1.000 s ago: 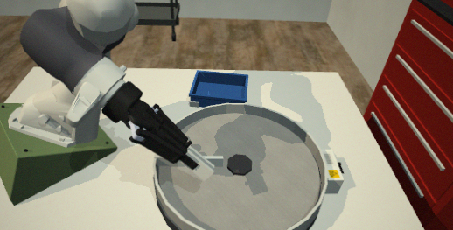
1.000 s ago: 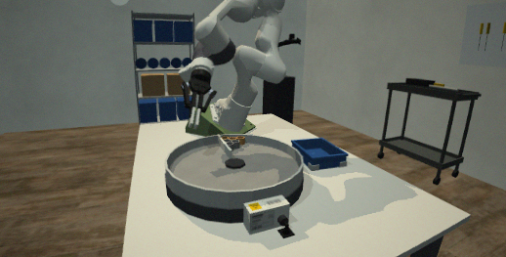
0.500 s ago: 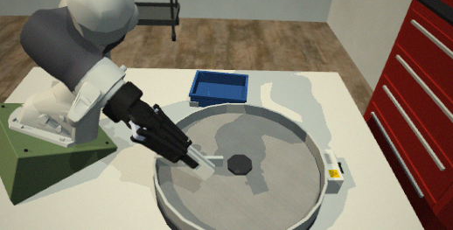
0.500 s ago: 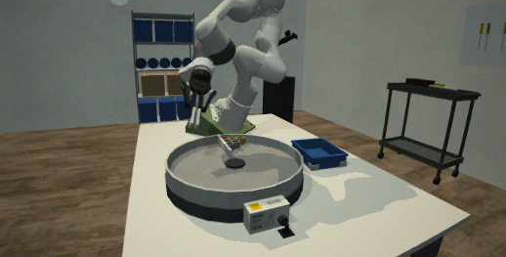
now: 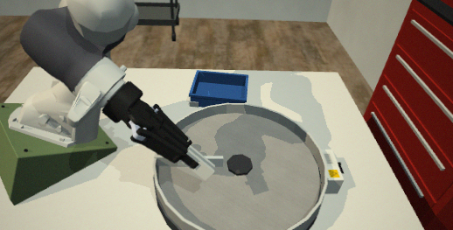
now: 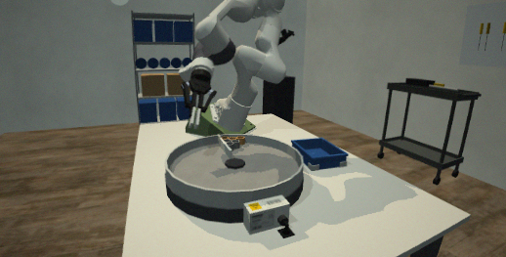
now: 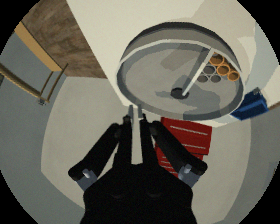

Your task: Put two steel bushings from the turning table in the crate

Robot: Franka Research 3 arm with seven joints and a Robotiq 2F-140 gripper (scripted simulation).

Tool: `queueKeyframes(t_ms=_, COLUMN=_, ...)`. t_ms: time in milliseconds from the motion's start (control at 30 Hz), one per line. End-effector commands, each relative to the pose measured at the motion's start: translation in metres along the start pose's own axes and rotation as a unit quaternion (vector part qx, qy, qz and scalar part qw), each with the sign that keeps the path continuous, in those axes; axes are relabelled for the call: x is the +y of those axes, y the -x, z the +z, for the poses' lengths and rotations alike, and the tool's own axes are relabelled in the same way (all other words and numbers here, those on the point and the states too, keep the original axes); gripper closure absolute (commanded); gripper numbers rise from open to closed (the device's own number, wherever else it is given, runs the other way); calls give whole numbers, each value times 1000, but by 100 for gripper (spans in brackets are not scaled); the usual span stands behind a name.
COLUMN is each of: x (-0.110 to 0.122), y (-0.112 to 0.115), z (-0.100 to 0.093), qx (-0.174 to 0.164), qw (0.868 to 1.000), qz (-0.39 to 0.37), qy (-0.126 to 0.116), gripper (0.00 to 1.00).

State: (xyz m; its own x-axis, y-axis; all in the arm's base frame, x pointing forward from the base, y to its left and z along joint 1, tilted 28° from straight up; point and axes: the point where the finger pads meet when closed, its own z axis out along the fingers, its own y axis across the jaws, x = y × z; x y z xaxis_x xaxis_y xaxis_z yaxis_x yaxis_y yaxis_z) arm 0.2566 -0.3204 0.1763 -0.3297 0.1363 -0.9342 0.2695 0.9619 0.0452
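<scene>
The turning table [image 5: 284, 193] [image 6: 195, 169] [image 7: 146, 75] is a round grey tray with a raised rim. Several grey steel bushings [image 7: 215, 78] stand on it beside a light divider bar [image 5: 215, 158] [image 7: 198, 72], next to orange-brown bushings [image 7: 233, 76]. In the top view my arm hides them. The blue crate [image 5: 220, 87] [image 6: 322, 153] [image 7: 250, 108] stands just outside the rim; no bushing shows in it in the top view. My gripper [image 5: 207, 170] [image 6: 194, 118] [image 7: 135, 110] is shut, with a narrow gap and nothing between its fingertips. It is tilted above the table's robot side.
A black hub [image 5: 240, 164] [image 6: 234, 163] [image 7: 179, 93] sits at the turning table's centre. A white box [image 5: 333, 182] [image 6: 266, 214] is at the rim opposite the robot. The robot's green base [image 5: 52, 167] stands at the left in the top view.
</scene>
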Motion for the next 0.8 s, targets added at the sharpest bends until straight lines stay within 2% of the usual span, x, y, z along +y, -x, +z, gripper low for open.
queueKeyframes(t_ms=0, x=37, y=-20, z=-3, qx=23, qw=999, qz=7, qy=35, gripper=94)
queueKeyframes(t_ms=267, x=37, y=-20, z=-3, qx=23, qw=999, qz=7, qy=35, gripper=94)
queueKeyframes(t_ms=300, x=55, y=-28, z=-8, qx=36, qw=998, qz=10, qy=58, gripper=94)
queueKeyframes(t_ms=767, x=56, y=-28, z=-8, qx=36, qw=998, qz=10, qy=59, gripper=94)
